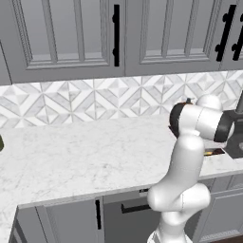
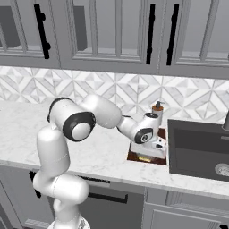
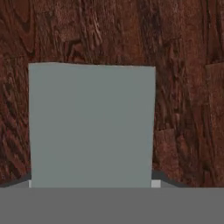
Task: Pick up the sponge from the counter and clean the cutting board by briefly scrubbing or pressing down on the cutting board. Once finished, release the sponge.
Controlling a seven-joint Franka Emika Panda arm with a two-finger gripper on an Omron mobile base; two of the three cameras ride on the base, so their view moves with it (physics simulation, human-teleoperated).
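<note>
Grey-topped sponge point(image 3: 92, 127) lies flat on the cutting board point(image 3: 183, 65); soft, light, best pinched across its sides; jaw opening cannot be told.

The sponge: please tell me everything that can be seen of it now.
The small rectangular grey-topped sponge appears in the hand view as a flat, plain grey face with straight edges, lying over the dark reddish-brown wooden cutting board. In the right base view a thin yellow strip of it peeks out under the robot's tool, low on the board. Whether the tool's fingers clamp it cannot be told.
</note>
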